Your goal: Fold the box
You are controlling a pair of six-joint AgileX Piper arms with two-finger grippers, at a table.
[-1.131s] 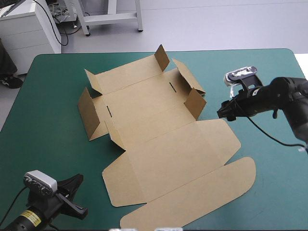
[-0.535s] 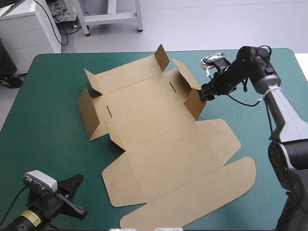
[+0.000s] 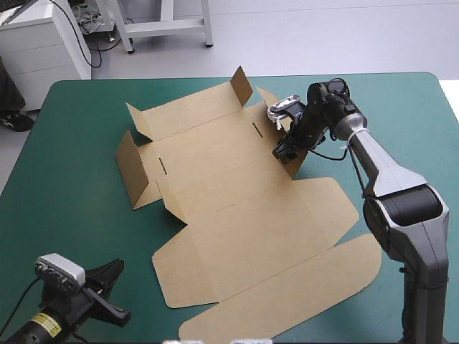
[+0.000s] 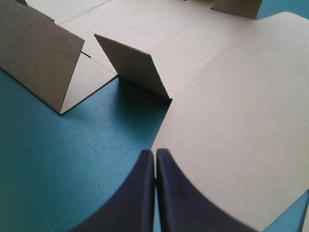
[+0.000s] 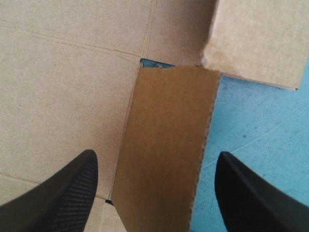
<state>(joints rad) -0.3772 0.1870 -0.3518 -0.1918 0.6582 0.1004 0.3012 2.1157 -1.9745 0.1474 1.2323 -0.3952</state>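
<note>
We found the box (image 3: pixel 237 215) lying open as a cut brown sheet over the middle of the table (image 3: pixel 64 208), on the teal-green cover, turned slantwise to the table's edges. Its near half lay flat: a broad lid panel and, nearest the robot, a long tongue (image 3: pixel 287 297) with rounded ends close to the near edge.

The far half was partly raised. We counted a tall left wall (image 3: pixel 131 168), a far-left flap (image 3: pixel 140 120) at the corner, a far flap (image 3: pixel 242 86) at the far edge, and a right flap (image 3: pixel 290 154) upright on the right side. Two short slits (image 3: pixel 163 165) showed in the floor panel, one toward the left, one toward the right.

The right gripper (image 5: pixel 155 154) hung over the right flap with its black fingers (image 5: pixel 72 193) spread wide. In its wrist view the flap stood between the two fingers, and a sliver of cover showed at the flap's root. We could not tell whether either finger touched the board.

The left gripper (image 4: pixel 155 152) sat low near the table's near left corner, well apart from the right one. Its fingers were pressed together into one point, pinching nothing, aimed at the sheet's near left edge, where the flat panel met bare cover. Ahead of it stood a small inner flap (image 4: pixel 133 65), with the left wall just beyond
</note>
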